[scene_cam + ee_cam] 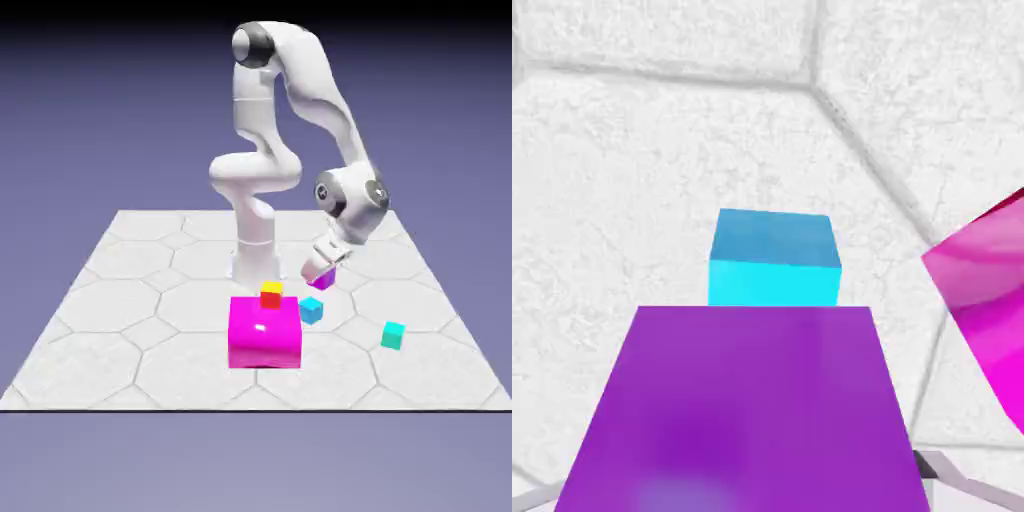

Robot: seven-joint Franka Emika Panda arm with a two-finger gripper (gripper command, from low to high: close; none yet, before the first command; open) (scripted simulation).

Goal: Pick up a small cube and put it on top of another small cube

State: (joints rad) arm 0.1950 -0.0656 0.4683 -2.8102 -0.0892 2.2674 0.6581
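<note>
The small cube (322, 279) is clamped between the jaws of the gripper (318, 274) and is carried clear of the table (120, 300). In the hand view it fills the lower frame (747, 410), largely hiding the finger tips (944, 470).

The step in hand is judged to be transport toward the light-blue cube (774, 257), which lies just ahead of and below the gripper. The held cube should be centred over that cube's top face, its edges squared to it, before it is lowered. Descent should be slow, and the grip released only once contact is made. The big magenta block (987, 300), near to one side, should be given clearance.

The small cube is uniformly purple-violet, with flat, matte faces and sharp edges.
</note>
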